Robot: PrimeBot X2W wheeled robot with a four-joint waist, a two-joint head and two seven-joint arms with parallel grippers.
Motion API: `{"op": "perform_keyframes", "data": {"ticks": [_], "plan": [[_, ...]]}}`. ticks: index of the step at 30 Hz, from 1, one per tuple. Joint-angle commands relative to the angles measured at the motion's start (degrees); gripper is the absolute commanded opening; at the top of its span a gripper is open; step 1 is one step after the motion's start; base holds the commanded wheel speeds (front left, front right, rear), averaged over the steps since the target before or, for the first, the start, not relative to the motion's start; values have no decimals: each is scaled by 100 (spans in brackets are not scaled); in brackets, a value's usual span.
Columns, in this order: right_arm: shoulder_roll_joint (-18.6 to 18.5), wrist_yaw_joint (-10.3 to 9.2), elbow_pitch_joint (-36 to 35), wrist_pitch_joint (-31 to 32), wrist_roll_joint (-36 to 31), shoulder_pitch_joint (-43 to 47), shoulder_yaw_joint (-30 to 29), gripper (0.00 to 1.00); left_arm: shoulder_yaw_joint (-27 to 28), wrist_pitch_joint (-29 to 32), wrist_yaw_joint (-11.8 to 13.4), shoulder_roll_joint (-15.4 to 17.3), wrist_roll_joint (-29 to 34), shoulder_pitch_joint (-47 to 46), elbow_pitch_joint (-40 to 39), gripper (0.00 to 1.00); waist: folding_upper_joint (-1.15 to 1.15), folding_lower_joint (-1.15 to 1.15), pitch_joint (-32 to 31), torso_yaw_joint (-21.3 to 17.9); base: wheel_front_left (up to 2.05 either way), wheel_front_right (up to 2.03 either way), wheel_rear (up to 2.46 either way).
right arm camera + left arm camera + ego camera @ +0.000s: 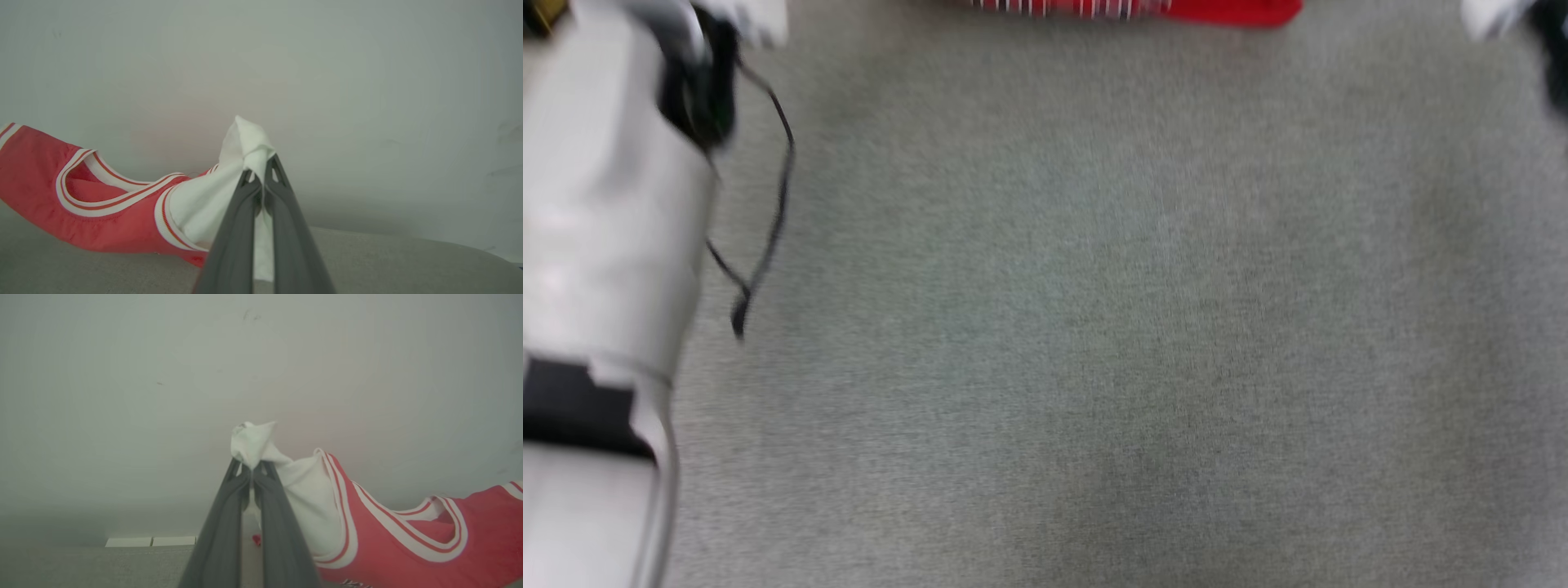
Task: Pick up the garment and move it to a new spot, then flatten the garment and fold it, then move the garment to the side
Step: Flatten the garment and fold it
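The garment (388, 539), a red jersey with white sleeves and red-white striped trim, hangs stretched between my two grippers above the grey surface. In the left wrist view my left gripper (251, 467) is shut on one white sleeve, whose tip bunches above the fingertips. The right wrist view shows my right gripper (257, 173) shut on the other white sleeve, with the garment (41, 179) sagging away to the left. In the blurred head view a strip of the garment (1233, 10) lies along the top edge.
The grey cloth-covered surface (1094, 327) spreads across the head view. My pale left forearm (605, 204) with a loose black cable (768, 212) stands at the left; part of the right arm (1552, 41) is at the top right. A pale wall (163, 375) lies behind.
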Motion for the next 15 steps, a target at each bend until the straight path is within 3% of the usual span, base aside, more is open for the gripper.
{"op": "perform_keyframes", "data": {"ticks": [1,8,15], "plan": [[-62,-2,-40,-9,92,261,47,0,44,-39,-16,-18,-4,252,-85,0,0,0,-338,144,0,0,0],[-285,-2,-683,-5,566,2023,291,0,445,-33,-14,70,82,2207,-721,0,0,0,-1166,231,0,0,0],[-544,-2,-1539,-21,612,3840,-1,0,791,-29,195,151,230,4247,-1578,0,0,0,-1886,325,0,0,0]]}}
